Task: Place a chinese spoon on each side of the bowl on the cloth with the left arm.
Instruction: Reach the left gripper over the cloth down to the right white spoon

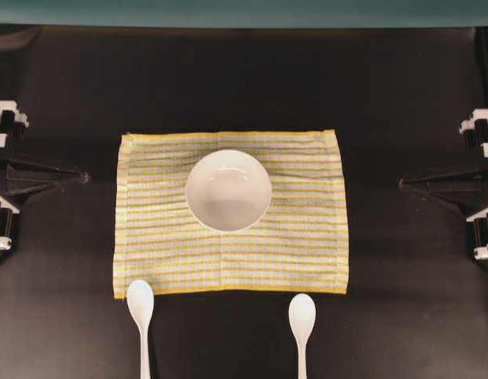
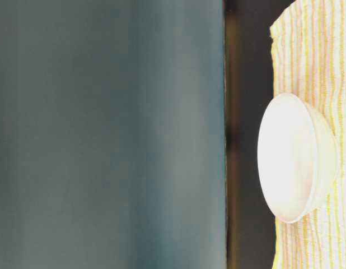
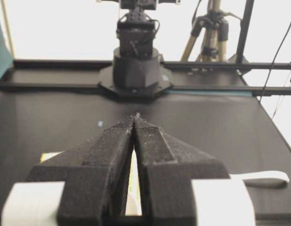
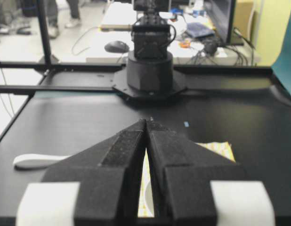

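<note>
Overhead exterior view showed you the starting layout: the bowl [image 1: 228, 190] sat on the striped cloth [image 1: 307, 245], toward the cloth's far edge and a little left of its middle, and both Chinese spoons lay at the cloth's near edge. The left spoon [image 1: 140, 312] had its scoop overlapping the cloth's near hem, close to the left corner; the right spoon [image 1: 302, 324] lay a little clear of the hem, closer to the right corner. Both handles ran away from the cloth.

Your left claw [image 3: 136, 115] was drawn back at the desk's left edge, well apart from the cloth, its jaws pressed together with nothing between them. The right claw [image 4: 146, 120] was parked the same way on the opposite side, also closed and empty.

For the first pick, you would likely have done best opening the left claw wide before descending, then taking the left spoon by its narrow handle rather than the rounded scoop, which looked glossy and prone to slip. Coming in beside the cloth rather than over it would have kept the hem from snagging. Bare cloth left of the bowl gave you room to lay the spoon flat without nudging the bowl.
</note>
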